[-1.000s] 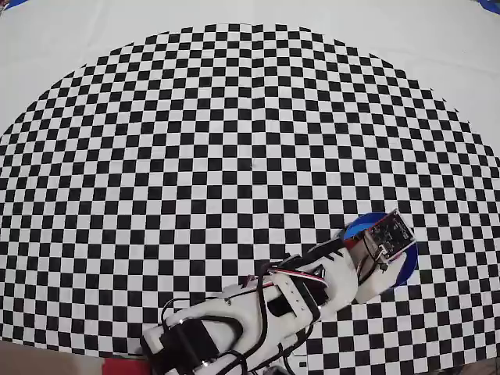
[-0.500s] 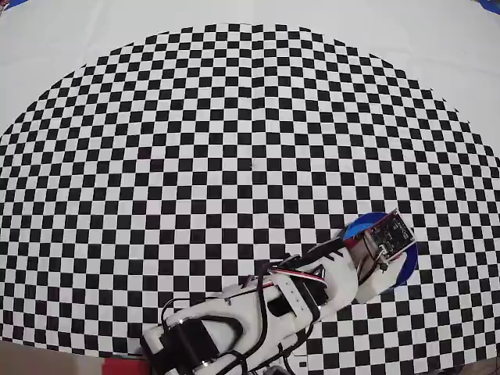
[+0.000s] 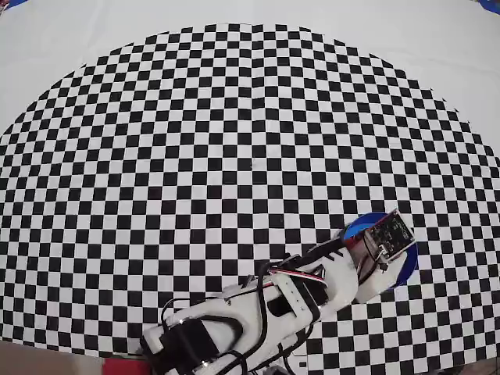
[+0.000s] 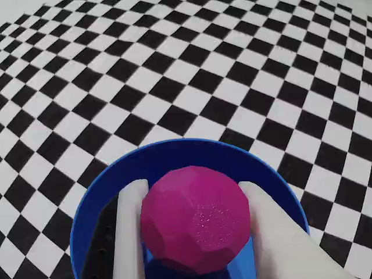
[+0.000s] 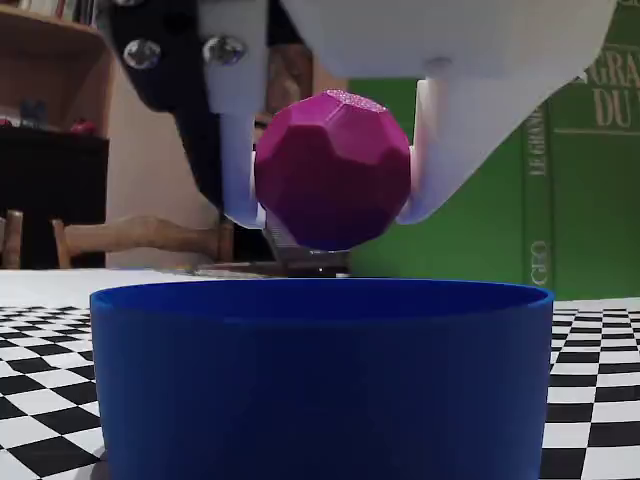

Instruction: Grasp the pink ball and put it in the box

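Note:
The pink ball (image 4: 196, 218) (image 5: 333, 168) is a faceted magenta sphere held between my gripper's two white fingers. My gripper (image 4: 195, 192) (image 5: 330, 195) is shut on it and hangs just above the blue box (image 4: 110, 186) (image 5: 320, 380). In the fixed view the ball's underside sits a little above the box's rim. In the overhead view the arm covers most of the box (image 3: 406, 269) at the lower right, and the ball is hidden under the wrist (image 3: 379, 238).
A black-and-white checkered mat (image 3: 234, 156) covers the table, with white cloth (image 3: 62, 39) beyond its curved edge. The arm's base (image 3: 211, 336) sits at the bottom edge. A green book (image 5: 580, 150) and a wooden shelf (image 5: 50, 30) stand behind.

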